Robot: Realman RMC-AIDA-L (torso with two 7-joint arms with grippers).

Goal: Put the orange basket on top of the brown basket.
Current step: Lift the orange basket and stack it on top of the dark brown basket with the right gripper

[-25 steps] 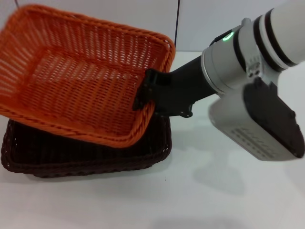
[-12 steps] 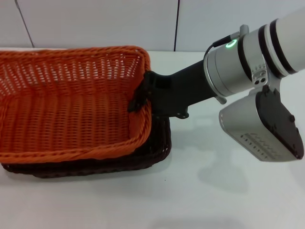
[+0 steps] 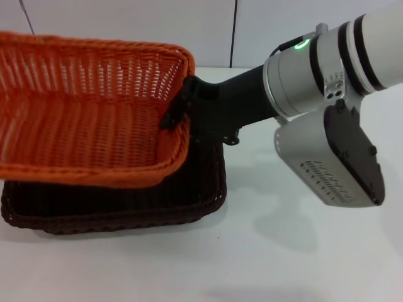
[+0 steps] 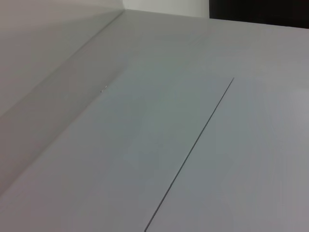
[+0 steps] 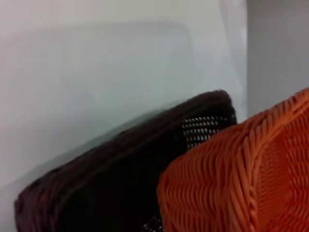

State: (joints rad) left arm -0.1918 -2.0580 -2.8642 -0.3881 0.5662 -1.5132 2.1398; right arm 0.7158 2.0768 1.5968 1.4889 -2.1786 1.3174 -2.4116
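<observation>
Nearest the head camera lies the bare white table point(image 3: 302, 251), with nothing on it that I could knock. Just beyond it the brown basket point(image 3: 113, 204) sits flat on the table, its near wall and right corner showing under the load I carry. Above it I hold the orange basket point(image 3: 94, 119), lifted clear along the near side, so a dark gap shows between its bottom edge and the brown rim; it hangs tilted, the near long side lower, and it seems to overhang the brown one toward the left. My right gripper point(image 3: 179, 116) is pinched on the orange basket's right short wall at the rim, one dark finger inside and the rest of the hand outside. In my right wrist view the orange corner point(image 5: 231, 179) stands just beside the brown basket's corner point(image 5: 207, 116), not squarely over it. That is my chief worry: if I lower it skewed, one orange corner could catch on the brown braid and leave the basket cocked, or push the brown one across the table. Holding by one end wall also invites the far end to sag or the weave to slip in my grip. My left gripper is out of sight; its wrist camera shows only a pale surface.
</observation>
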